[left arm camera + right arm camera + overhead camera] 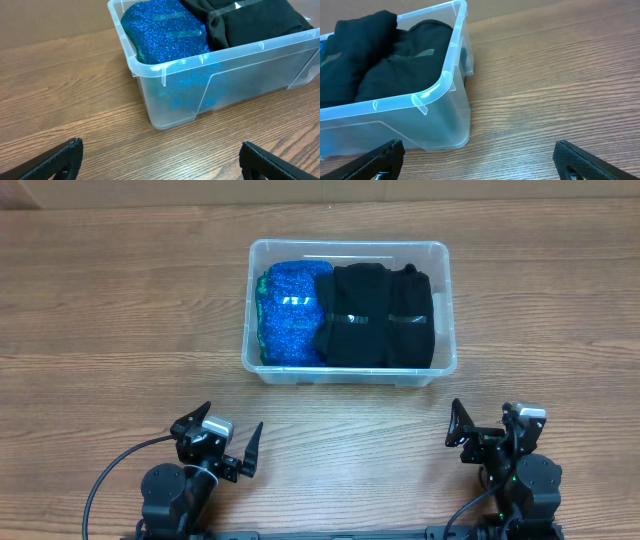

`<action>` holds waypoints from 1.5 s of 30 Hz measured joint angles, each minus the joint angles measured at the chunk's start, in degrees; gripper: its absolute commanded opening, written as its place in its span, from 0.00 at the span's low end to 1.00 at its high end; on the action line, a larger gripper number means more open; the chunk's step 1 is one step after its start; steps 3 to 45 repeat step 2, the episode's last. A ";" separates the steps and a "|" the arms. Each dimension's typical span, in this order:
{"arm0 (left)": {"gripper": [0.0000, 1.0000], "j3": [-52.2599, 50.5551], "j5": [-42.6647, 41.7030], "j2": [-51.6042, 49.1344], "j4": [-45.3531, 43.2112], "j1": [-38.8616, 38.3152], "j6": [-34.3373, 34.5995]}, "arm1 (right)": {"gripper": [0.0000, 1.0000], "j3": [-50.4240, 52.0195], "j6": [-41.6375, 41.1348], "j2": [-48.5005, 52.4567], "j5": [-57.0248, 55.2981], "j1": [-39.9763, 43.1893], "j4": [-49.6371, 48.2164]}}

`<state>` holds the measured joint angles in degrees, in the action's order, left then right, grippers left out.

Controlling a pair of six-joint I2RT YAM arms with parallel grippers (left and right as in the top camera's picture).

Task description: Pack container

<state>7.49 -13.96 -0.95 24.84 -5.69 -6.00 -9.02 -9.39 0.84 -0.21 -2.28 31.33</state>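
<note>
At the bottom of the overhead frame, the left claw [161, 145] and right claw [479, 145] are spread wide, holding nothing. Beyond them, at centre, the container [345, 366] sits on the desk [120, 300], with a blue glittery bundle [290, 310] on the left and black cloth [375, 315] on the right. It is probably light, with slick, slightly flexible walls, so the thick rim looks the safest hold.

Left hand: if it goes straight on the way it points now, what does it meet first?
Most likely the left hand meets the container, its near wall by the left corner; depth is unclear.
</note>
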 measured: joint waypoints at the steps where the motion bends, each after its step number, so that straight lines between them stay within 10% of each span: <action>1: 1.00 0.00 0.00 0.00 -0.02 0.00 0.02 | 1.00 0.00 0.02 0.00 0.00 0.02 0.04; 45: 1.00 0.00 0.00 0.00 -0.02 0.00 0.02 | 1.00 0.00 0.00 0.00 0.02 0.00 0.02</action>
